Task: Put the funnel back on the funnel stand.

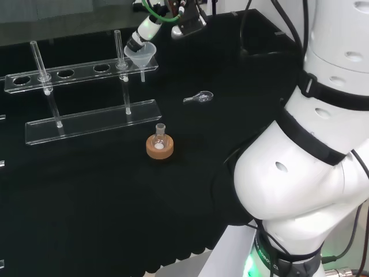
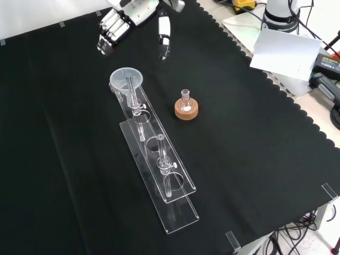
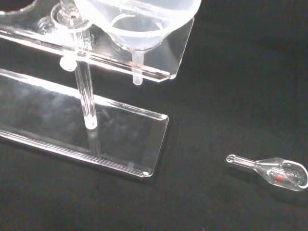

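In the head view, one clear plastic funnel (image 1: 142, 56) is seen seated in the end hole of the one clear acrylic funnel stand (image 1: 86, 95), its stem hanging below the top rail. The black and white hand (image 1: 149, 27) is just above and behind the funnel rim; contact cannot be judged here. One small round-bottomed glass flask (image 1: 159, 134) is counted on one cork ring (image 1: 159, 148), and one small clear glass bulb with a neck (image 1: 199, 98) lies on the black cloth (image 1: 86, 196).

In the front view, the hand (image 2: 114, 24) is shown apart from the funnel (image 2: 126, 79), its fingers (image 2: 164, 37) straight, spread and empty. The placing step is judged done; only a clear withdrawal is called for next.

In the wrist view, the funnel's stem (image 3: 137, 67) is seen passed through the rail, with the bulb (image 3: 279, 172) lying well apart.
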You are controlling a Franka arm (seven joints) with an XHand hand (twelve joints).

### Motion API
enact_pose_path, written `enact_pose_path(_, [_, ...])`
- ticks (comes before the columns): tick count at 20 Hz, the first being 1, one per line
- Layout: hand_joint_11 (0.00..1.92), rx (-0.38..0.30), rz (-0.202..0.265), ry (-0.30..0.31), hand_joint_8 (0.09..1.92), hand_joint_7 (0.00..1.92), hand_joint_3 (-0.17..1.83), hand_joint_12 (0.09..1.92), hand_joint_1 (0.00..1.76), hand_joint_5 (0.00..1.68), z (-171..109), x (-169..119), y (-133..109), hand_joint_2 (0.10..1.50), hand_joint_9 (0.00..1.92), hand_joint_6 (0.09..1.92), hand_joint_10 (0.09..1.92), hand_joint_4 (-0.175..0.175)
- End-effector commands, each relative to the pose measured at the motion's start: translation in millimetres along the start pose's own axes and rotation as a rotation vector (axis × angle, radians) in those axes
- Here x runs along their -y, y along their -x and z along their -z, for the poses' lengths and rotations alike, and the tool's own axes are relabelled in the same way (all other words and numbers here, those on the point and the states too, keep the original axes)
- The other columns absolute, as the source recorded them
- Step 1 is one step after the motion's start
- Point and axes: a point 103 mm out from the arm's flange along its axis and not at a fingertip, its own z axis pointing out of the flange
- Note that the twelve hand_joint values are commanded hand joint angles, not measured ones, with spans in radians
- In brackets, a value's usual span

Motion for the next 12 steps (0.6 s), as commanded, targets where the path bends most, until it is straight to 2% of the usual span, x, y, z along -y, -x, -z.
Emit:
enact_pose_path(1, [0.10, -0.055, -0.088, 0.029, 0.11, 0.14, 0.14, 1.52, 0.48, 0.12, -1.1, 70.1, 19.1, 0.74, 0.08, 0.09, 0.80, -0.017])
enact_pose_path(6, [0.12, -0.070, -0.132, 0.054, 0.43, 0.01, 0.14, 1.51, 0.49, 0.13, 1.9, 102.4, 30.8, 0.75, 0.10, 0.09, 0.77, -0.019])
enact_pose_path(12, [0.13, -0.086, -0.165, 0.073, 0.50, 0.00, 0.14, 1.51, 0.50, 0.14, 2.0, 134.9, 41.0, 0.76, 0.12, 0.09, 0.78, -0.022])
